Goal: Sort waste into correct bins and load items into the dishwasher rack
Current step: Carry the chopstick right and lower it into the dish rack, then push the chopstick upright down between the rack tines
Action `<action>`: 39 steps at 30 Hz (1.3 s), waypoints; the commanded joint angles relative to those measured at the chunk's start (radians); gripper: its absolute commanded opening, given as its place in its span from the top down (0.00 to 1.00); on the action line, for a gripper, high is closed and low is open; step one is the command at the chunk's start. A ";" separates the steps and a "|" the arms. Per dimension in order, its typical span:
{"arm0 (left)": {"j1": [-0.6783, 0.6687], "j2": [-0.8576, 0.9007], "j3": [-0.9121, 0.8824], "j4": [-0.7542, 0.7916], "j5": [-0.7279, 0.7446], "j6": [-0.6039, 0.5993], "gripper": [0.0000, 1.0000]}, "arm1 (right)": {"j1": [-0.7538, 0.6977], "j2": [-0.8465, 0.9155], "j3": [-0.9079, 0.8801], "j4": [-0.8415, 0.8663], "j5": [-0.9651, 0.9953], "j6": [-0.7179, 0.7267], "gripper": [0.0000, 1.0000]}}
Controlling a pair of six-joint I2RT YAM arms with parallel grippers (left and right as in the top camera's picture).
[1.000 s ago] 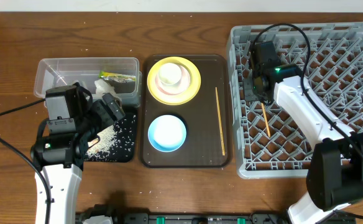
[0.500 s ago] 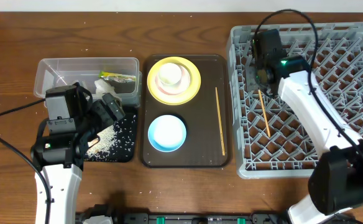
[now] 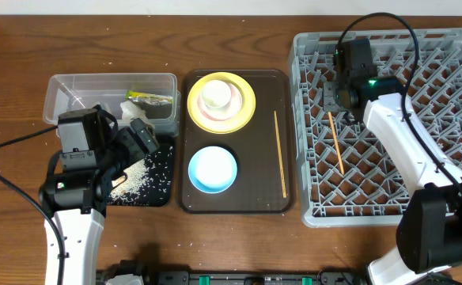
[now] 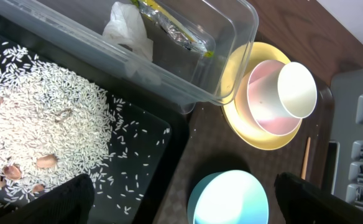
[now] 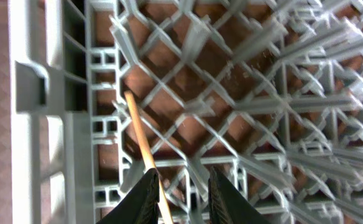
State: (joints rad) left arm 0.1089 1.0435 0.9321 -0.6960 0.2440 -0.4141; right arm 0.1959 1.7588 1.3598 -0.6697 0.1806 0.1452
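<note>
My right gripper (image 3: 331,100) hovers over the left part of the grey dishwasher rack (image 3: 452,198); its jaws (image 5: 184,200) are a little apart and empty. One chopstick (image 5: 138,134) lies in the rack beside the left finger, also seen from overhead (image 3: 335,142). The other chopstick (image 3: 280,154) lies on the brown tray. My left gripper (image 4: 184,208) is wide open above the black tray. The white cup (image 4: 296,90) sits in a pink bowl on the yellow plate (image 3: 247,99). Tissue (image 4: 128,31) and wrapper (image 4: 169,28) lie in the clear tub (image 3: 73,91). Rice (image 4: 38,118) covers the black tray (image 3: 164,170).
The brown serving tray (image 3: 259,190) lies between the bins and the rack, holding plate, bowl and chopstick. The rack's upright pegs stand close around my right gripper. Cables loop from both arms over the wooden table.
My right gripper has moved right and back, away from the chopstick, which now lies uncovered in the rack. The left arm has not moved.
</note>
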 commanded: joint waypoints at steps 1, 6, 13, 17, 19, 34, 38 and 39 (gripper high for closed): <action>0.004 0.000 0.022 0.000 -0.002 0.013 0.05 | -0.003 -0.003 -0.017 0.027 -0.031 -0.058 0.73; 0.004 0.000 0.022 0.000 -0.002 0.013 0.05 | -0.003 -0.002 -0.020 0.039 -0.031 -0.057 0.73; 0.004 0.000 0.022 0.000 -0.002 0.013 0.05 | -0.006 0.011 -0.030 0.095 -0.032 -0.057 0.76; 0.004 0.000 0.022 0.000 -0.002 0.013 0.05 | -0.006 0.023 -0.031 0.108 -0.032 -0.057 0.76; 0.004 0.000 0.022 0.000 -0.002 0.013 0.05 | -0.006 0.031 -0.031 0.113 -0.034 -0.057 0.75; 0.004 0.000 0.022 0.000 -0.002 0.013 0.05 | -0.008 0.093 -0.031 0.138 -0.084 -0.058 0.67; 0.004 0.000 0.022 0.000 -0.002 0.013 0.05 | -0.008 0.095 -0.032 0.140 -0.080 -0.058 0.66; 0.004 0.000 0.022 0.000 -0.002 0.013 0.05 | -0.008 0.098 -0.032 0.139 -0.080 -0.058 0.67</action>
State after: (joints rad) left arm 0.1089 1.0435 0.9321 -0.6960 0.2440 -0.4141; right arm 0.1955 1.8469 1.3338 -0.5331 0.1040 0.0963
